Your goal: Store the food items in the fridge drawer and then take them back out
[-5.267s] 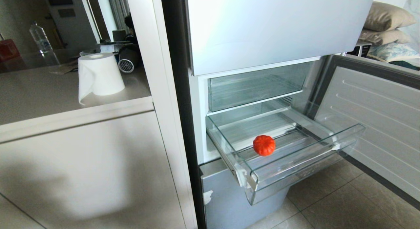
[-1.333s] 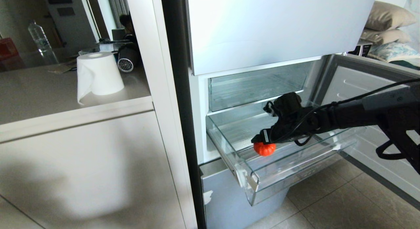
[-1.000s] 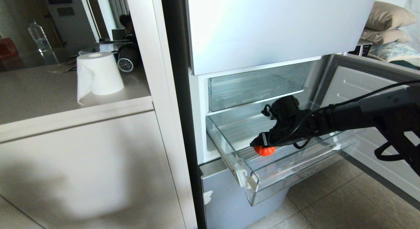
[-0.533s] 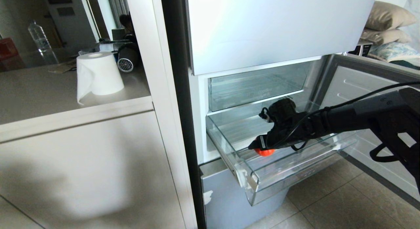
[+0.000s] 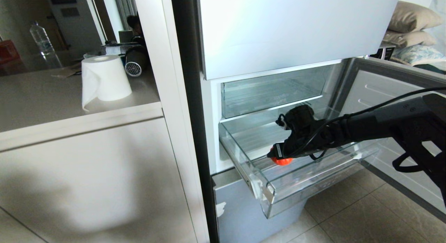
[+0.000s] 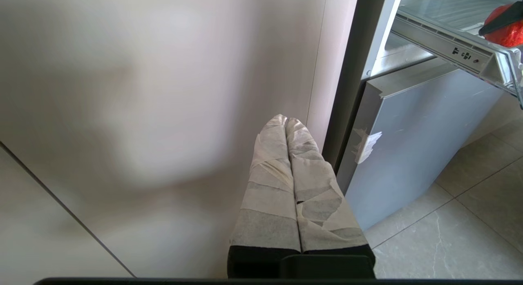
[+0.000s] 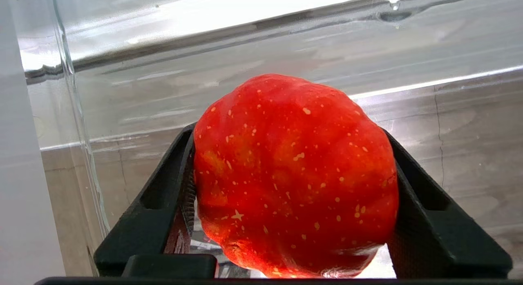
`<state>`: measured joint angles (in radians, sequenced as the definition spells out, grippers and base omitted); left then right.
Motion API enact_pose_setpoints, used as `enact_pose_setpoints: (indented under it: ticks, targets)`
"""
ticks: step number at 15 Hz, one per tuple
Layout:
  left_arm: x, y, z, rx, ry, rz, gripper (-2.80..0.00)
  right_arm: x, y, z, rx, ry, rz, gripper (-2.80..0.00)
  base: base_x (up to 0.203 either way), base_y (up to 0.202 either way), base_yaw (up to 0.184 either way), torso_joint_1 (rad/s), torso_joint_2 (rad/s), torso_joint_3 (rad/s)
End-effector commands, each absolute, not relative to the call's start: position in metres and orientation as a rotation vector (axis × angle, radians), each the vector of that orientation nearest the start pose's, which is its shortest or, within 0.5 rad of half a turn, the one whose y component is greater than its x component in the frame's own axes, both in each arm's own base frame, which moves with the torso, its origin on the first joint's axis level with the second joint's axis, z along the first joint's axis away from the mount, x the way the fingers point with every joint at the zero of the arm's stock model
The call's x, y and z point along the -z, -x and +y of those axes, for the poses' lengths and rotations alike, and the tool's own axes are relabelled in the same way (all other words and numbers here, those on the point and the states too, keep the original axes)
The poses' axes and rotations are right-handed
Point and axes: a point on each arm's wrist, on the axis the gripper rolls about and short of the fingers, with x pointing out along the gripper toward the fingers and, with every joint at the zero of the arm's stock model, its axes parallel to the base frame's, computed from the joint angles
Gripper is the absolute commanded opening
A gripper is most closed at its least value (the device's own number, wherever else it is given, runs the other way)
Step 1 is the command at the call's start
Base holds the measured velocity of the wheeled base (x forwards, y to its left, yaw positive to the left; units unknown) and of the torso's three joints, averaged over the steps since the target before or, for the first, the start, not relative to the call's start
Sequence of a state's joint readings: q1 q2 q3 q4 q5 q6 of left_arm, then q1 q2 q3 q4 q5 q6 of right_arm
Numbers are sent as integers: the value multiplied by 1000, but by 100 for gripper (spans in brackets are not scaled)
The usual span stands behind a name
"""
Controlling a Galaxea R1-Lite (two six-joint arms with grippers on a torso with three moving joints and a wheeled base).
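From the head camera, the right end effector [image 5: 278, 156] reached into the pulled-out fridge drawer [image 5: 313, 182], sitting directly over the orange-red ribbed ball [image 5: 282, 161], of which only the lower edge showed beneath the black fingers. The ball lay inside the drawer near its front left portion. A roll of paper towel [image 5: 104, 79] stood on the table [image 5: 41, 96] to the left of the fridge.

From the left wrist camera, the left end effector [image 6: 286, 125] hung low beside the cabinet front, its cloth-wrapped fingers [image 6: 269, 187] pressed together with nothing between them. The ball [image 6: 504, 27] showed at the frame's corner, inside the drawer [image 6: 457, 52] above the silver-blue lower door [image 6: 416, 125].

From the right wrist camera, the right end effector [image 7: 292, 166] had one finger on either side of the ball [image 7: 294, 174], both pads appearing to touch its flanks, though whether the grip was firm could not be judged. The clear drawer wall [image 7: 245, 81] stood behind it.
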<state>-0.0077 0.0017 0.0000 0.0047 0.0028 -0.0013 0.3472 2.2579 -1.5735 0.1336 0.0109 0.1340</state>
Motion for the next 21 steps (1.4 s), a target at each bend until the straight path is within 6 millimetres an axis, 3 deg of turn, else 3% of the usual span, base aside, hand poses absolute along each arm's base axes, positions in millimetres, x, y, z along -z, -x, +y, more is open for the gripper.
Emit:
enact_pose_setpoints:
  ticks: [1,4,7,10,14,17,21]
  targets:
    - [-75,23,0,5,1,7,-280,-111,-413,150,-284,9,826,-280,0,0,0,0,0,0]
    - [-75,23,0,5,1,7,-280,-142,-398,150,-301,1,765,-280,0,0,0,0,0,0]
    - [-75,23,0,5,1,8,-280,-201,-367,142,-323,-20,639,-280,0,0,0,0,0,0]
    - [-75,23,0,5,2,6,-280,-244,-320,124,-333,-38,549,-280,0,0,0,0,0,0]
    - [-75,23,0,5,1,6,-280,-266,-245,93,-272,-36,487,-280,0,0,0,0,0,0]
    - [-75,23,0,5,1,6,-280,-286,-185,58,-181,-52,361,-280,0,0,0,0,0,0]
    - [-75,23,0,5,2,6,-280,-306,-160,-19,234,-64,210,-280,0,0,0,0,0,0]
